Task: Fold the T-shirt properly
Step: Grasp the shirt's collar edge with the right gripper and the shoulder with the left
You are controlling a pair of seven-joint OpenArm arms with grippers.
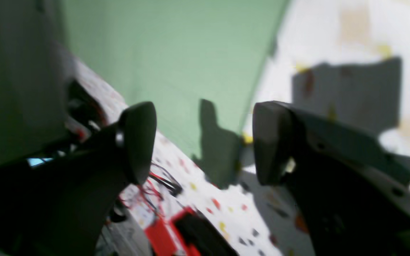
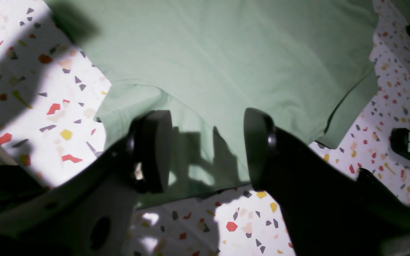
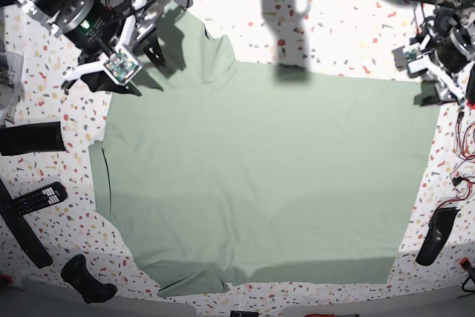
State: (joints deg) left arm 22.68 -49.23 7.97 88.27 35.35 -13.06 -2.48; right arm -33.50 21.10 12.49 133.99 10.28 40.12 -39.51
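T-shirt (image 3: 260, 183) spread flat on table (image 3: 349, 27), arms at the far corners.
Right gripper (image 3: 141, 38) over the sleeve, far left in base view; left gripper (image 3: 430, 83) at the far-right edge. Remote (image 3: 33, 200) on the table left of the shirt.

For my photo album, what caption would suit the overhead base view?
Pale green T-shirt spread flat on a speckled table, the open right gripper hovering at one sleeve.

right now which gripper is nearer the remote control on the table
Right. The right gripper hangs over the T-shirt's sleeve on the remote control's side; the left gripper is across the shirt.
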